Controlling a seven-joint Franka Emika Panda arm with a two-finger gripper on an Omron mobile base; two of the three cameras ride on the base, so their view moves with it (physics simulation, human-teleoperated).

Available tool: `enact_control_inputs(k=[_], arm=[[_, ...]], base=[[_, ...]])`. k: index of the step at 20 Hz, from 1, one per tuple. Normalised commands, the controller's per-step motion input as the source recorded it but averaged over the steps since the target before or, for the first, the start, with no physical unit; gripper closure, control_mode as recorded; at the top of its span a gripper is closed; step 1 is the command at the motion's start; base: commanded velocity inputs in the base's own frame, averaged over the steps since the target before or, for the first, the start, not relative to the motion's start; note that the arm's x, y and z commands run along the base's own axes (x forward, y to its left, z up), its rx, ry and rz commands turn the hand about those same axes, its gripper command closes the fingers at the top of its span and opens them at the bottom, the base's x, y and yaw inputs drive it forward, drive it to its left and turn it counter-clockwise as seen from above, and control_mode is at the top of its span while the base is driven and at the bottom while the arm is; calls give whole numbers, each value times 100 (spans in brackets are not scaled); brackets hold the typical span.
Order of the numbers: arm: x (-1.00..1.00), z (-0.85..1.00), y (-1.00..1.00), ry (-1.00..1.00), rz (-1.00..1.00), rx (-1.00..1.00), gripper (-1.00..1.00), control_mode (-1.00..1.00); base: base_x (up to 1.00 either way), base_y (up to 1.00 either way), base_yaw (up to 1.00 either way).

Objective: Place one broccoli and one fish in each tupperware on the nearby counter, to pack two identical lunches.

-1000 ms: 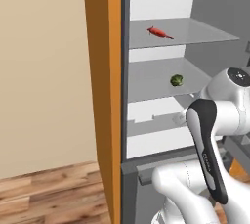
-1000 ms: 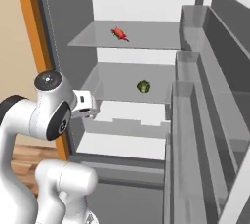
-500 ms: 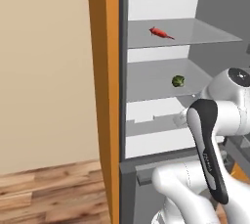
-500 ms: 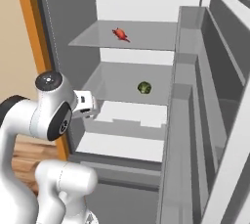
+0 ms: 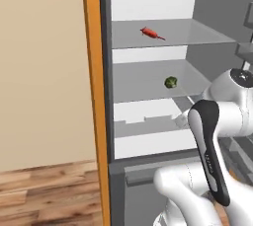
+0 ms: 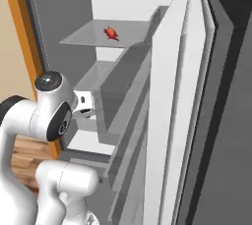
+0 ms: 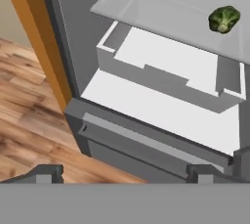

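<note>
A small red fish [image 5: 152, 34] lies on the upper glass shelf of the open fridge, also seen as the fish [image 6: 111, 33] in the right base view. One shelf lower sits a green broccoli [image 5: 171, 82]. In the hand view the broccoli [image 7: 224, 19] rests on the glass shelf at the upper right. My gripper [image 7: 127, 173] is open and holds nothing. It hangs in front of the fridge, below and short of the broccoli's shelf. The tupperware and the counter are out of view.
An orange side panel [image 5: 94, 96] borders the fridge on the left, with wooden floor [image 5: 49, 190] below it. The open fridge door [image 6: 177, 121] with its shelves stands close on the right. A white crisper drawer [image 7: 166, 76] sits under the broccoli's shelf.
The whole picture has shifted, so the base has moved. In the right base view the fridge door now takes up far more room and covers the broccoli. The gripper stays open.
</note>
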Motion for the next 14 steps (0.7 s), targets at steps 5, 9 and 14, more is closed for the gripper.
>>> enact_control_inputs(k=[5, 9, 14], arm=[[0, 0, 0, 0, 0, 0, -100, 100], [0, 0, 0, 0, 0, 0, -100, 100], [5, 0, 2, 0, 0, 0, -100, -100]], base=[[3, -5, 2], [53, 47, 0], [28, 18, 0]])
